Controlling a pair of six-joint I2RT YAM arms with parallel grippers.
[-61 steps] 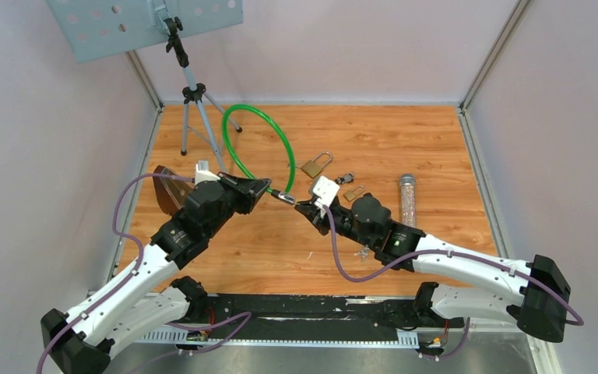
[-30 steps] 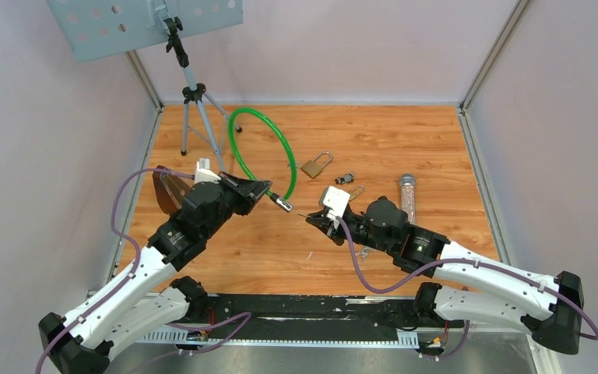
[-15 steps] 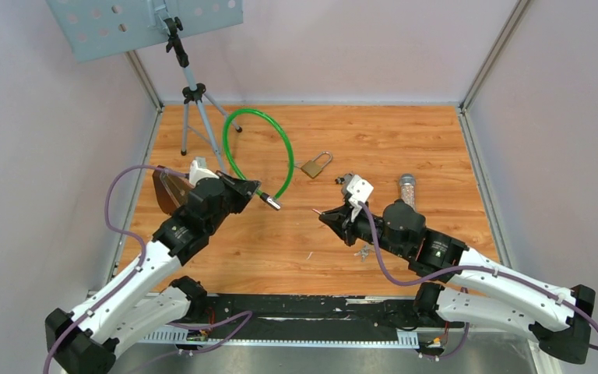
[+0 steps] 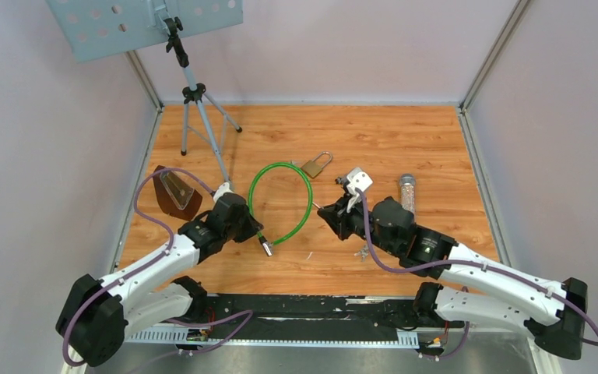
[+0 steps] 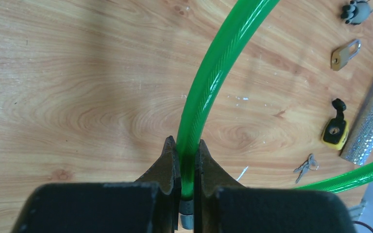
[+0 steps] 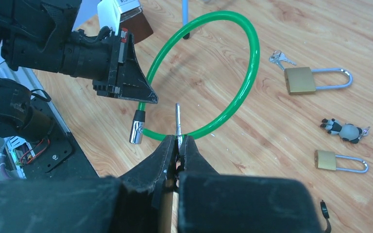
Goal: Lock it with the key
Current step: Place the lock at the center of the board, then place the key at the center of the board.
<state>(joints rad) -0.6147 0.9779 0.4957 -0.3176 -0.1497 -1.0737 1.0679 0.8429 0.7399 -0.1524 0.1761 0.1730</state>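
Pinching the green cable lock (image 5: pixel 208 80) just above its metal head (image 6: pixel 136 132), the left tool (image 5: pixel 186 143) is clenching tight on the cable at the lower centre of its wrist view, while the loop is hanging above the desk (image 4: pixel 374 132) near the middle of the overhead view. The right tool (image 6: pixel 177 141) is clamping a small key (image 6: pixel 178 119), whose blade is pointing up the frame in the right wrist view, just right of the head and apart from it.

Judging by this, both pick-ups are looking done, and the key has already been in the head and been drawn out again; putting the lock and the key down is remaining. Whether the cable's free end is seated in the head, I cannot tell.

Around them, a brass padlock (image 4: pixel 312 167) is lying above centre, a smaller padlock (image 6: pixel 326 159) and a panda charm (image 6: pixel 345 128) are lying at right, a glitter tube (image 4: pixel 408 199) further right, and a tripod (image 4: pixel 195 101) is standing at upper left. Nothing is blocking the gap between key and head.
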